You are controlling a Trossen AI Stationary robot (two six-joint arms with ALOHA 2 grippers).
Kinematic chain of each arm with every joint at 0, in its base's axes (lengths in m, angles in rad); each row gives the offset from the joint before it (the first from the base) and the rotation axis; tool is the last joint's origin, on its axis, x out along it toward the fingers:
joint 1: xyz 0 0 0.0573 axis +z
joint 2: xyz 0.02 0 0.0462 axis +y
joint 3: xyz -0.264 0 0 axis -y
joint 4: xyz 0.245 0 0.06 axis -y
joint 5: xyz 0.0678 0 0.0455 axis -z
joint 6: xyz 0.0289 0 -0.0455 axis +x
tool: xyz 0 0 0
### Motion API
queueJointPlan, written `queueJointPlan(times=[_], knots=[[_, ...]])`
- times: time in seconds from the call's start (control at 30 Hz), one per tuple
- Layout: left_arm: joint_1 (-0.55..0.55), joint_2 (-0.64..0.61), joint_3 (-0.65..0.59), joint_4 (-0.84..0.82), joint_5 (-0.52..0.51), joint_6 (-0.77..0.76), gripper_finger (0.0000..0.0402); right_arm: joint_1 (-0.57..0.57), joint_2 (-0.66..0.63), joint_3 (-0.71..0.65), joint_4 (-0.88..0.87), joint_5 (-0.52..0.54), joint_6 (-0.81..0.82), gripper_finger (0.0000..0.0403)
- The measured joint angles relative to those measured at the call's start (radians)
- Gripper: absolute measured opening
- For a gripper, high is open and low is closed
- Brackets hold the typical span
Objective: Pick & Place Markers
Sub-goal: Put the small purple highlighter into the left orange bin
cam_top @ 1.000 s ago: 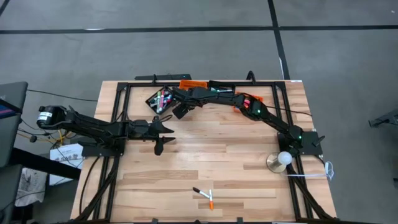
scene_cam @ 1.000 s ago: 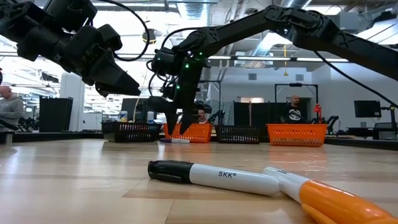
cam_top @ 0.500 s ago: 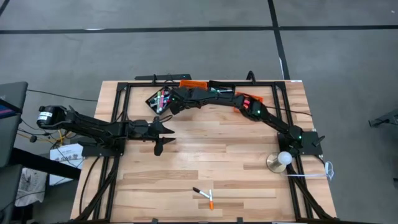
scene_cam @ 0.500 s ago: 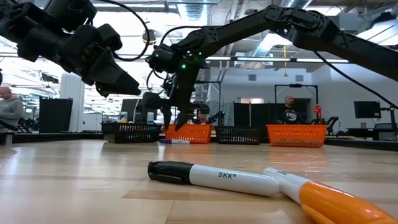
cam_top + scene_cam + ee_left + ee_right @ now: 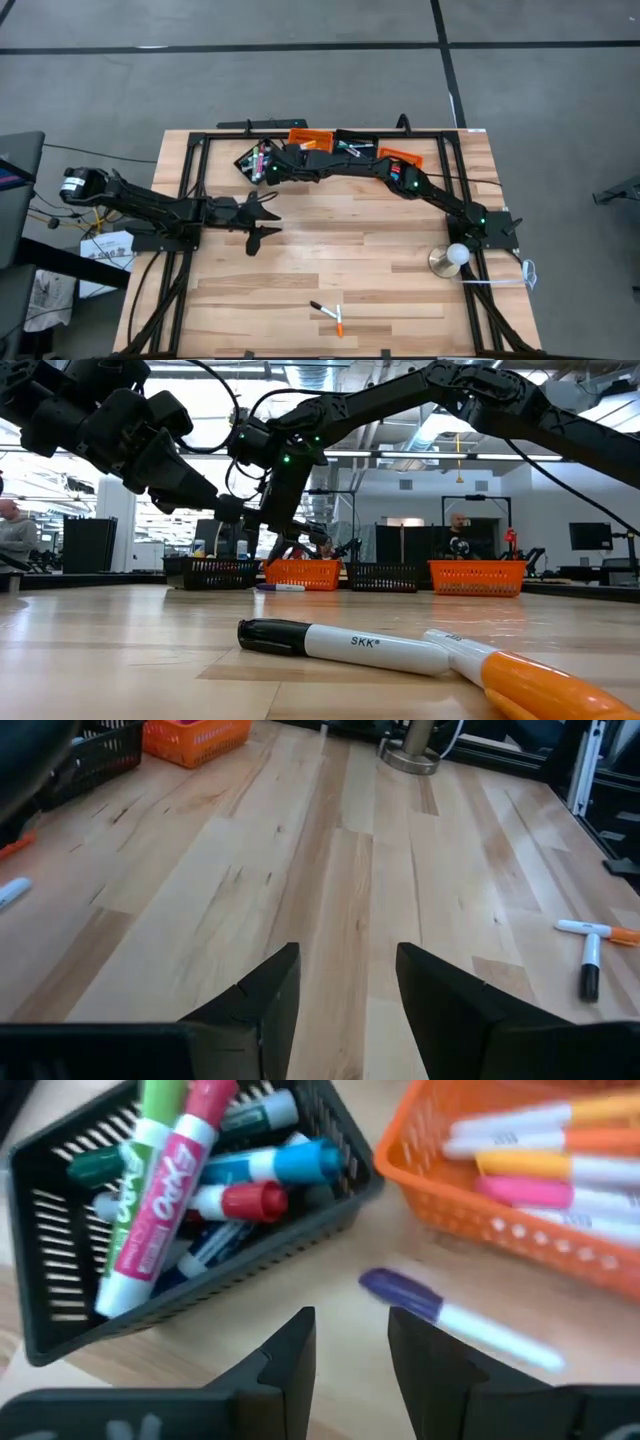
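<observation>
1. Right gripper (image 5: pixel 350 1342), fingers apart and empty, hovers over a purple-capped marker (image 5: pixel 455 1320) near the table's far edge, between black bin (image 5: pixel 60 1335) and orange bin (image 5: pixel 420 1175).
2. Step, as judged: approach; next, descend and close.
3. Left gripper (image 5: pixel 345 985) waits open, mid-table.

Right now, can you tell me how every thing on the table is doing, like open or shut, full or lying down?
Left tool: open, empty, over bare wood.
Right tool: open, empty, above the purple-capped marker.
Purple-capped marker: lying flat on the table, between two bins.
Black bin: holds a heap of markers.
Orange bin: holds several markers.
Black-capped marker: lying flat near the front edge.
Orange marker: lying flat beside it.
</observation>
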Motion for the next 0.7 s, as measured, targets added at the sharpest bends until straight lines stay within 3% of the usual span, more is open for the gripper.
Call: queueJointPlan(times=[0.47, 0.7], knots=[[-0.069, -0.139, 0.0, -0.034, 0.0, 0.0, 0.0167, 0.001, 0.0, 0.0, -0.098, -0.017, 0.299, 0.0121], [-0.073, -0.165, 0.0, -0.079, -0.001, 0.0, 0.0167, -0.006, 0.0, 0.0, -0.07, -0.015, 0.303, 0.0123]])
